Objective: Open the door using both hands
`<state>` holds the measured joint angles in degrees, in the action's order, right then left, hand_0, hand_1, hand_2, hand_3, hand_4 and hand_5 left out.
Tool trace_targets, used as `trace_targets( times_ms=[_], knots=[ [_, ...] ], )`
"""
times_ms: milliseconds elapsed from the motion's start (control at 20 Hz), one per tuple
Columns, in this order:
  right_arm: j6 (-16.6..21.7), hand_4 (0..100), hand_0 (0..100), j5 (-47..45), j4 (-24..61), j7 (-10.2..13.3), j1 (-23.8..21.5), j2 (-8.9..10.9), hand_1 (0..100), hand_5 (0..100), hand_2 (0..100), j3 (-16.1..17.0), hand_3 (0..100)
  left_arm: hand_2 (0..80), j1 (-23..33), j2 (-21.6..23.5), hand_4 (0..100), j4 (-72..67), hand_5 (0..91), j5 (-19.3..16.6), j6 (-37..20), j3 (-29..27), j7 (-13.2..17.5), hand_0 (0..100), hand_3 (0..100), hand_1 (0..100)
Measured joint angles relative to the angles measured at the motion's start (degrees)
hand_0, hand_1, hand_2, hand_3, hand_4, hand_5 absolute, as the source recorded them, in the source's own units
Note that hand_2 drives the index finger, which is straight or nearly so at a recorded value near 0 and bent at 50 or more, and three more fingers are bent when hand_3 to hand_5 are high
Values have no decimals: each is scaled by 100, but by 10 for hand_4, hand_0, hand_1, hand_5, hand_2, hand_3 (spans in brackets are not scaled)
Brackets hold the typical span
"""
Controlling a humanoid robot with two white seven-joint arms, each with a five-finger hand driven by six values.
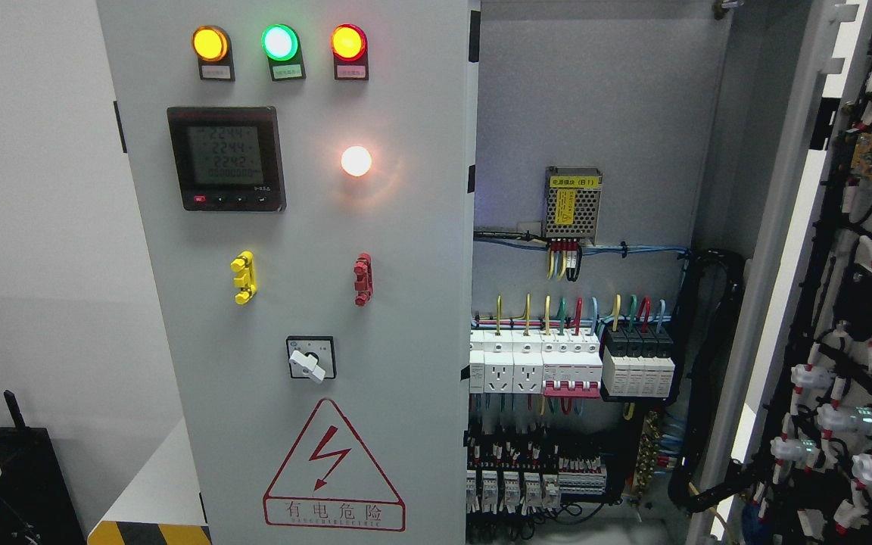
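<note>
A grey electrical cabinet fills the head view. Its left door (292, 303) is closed and carries three indicator lamps (280, 42), a digital meter (225, 157), a lit white lamp (356, 160), yellow (244, 277) and red (362, 278) handles, a rotary switch (310, 359) and a red warning triangle (334, 469). The right door (845, 303) is swung wide open at the picture's right, showing its wired inner side. No robot hand or arm appears in this view.
Inside the open half sit a power supply (572, 203), rows of breakers (568, 363) and terminal blocks (527, 469) with coloured wires. A thick black cable bundle (712, 363) runs along the right inner edge. A white wall and a dark stand (4, 477) lie at the left.
</note>
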<state>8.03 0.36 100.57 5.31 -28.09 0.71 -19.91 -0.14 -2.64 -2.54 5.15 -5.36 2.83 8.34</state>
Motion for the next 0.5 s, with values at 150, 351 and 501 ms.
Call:
trace_targets(
  times_ms=[150,351,501],
  knots=[
    [-256,0,51,-14,28,0,212,-76,0,0,0,30,0,0,-90,0,0,17,0,-23,280,5,-2,120,0,389],
    [-530,0,51,-325,54,14,430,-166,0,0,0,72,0,0,-160,0,0,91,0,-37,371,11,-5,120,0,389],
    [-583,0,51,-757,68,24,580,-217,0,0,0,98,0,0,-185,0,0,132,0,-33,380,10,-27,120,0,389]
  ],
)
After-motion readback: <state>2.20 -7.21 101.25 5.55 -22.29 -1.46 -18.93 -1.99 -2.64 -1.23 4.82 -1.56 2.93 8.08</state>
